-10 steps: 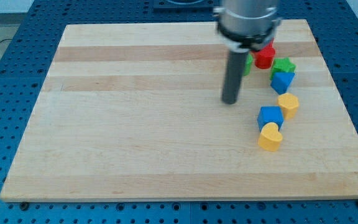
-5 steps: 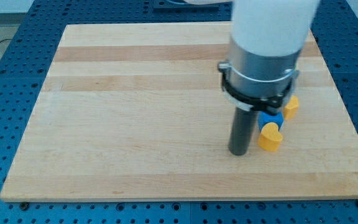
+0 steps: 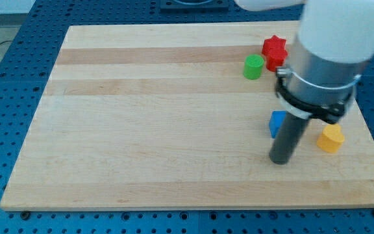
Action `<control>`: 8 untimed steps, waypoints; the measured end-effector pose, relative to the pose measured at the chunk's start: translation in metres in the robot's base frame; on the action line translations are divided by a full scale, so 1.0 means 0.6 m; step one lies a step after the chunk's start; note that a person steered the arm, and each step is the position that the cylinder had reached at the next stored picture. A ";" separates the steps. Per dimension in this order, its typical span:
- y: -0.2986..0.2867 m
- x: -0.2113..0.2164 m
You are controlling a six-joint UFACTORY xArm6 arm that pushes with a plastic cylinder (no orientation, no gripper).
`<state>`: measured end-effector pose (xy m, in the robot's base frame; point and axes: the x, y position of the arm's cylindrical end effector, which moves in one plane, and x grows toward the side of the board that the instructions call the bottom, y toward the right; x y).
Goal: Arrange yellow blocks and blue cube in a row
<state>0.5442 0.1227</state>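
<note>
My tip (image 3: 280, 161) rests on the table (image 3: 141, 130) near its right edge, toward the bottom right corner, just below the blue cube (image 3: 276, 122) and left of a yellow block (image 3: 330, 138); there is no hand here, only the bare rod, which holds nothing; any other yellow block is hidden behind the arm; a green cylinder (image 3: 254, 66) and red star (image 3: 274, 51) sit near the top right corner; the lining-up step seems under way; next, the tip probably needs to nudge the blue cube right, between the yellow blocks.
</note>
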 end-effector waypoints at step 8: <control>-0.015 -0.119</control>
<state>0.4730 0.1136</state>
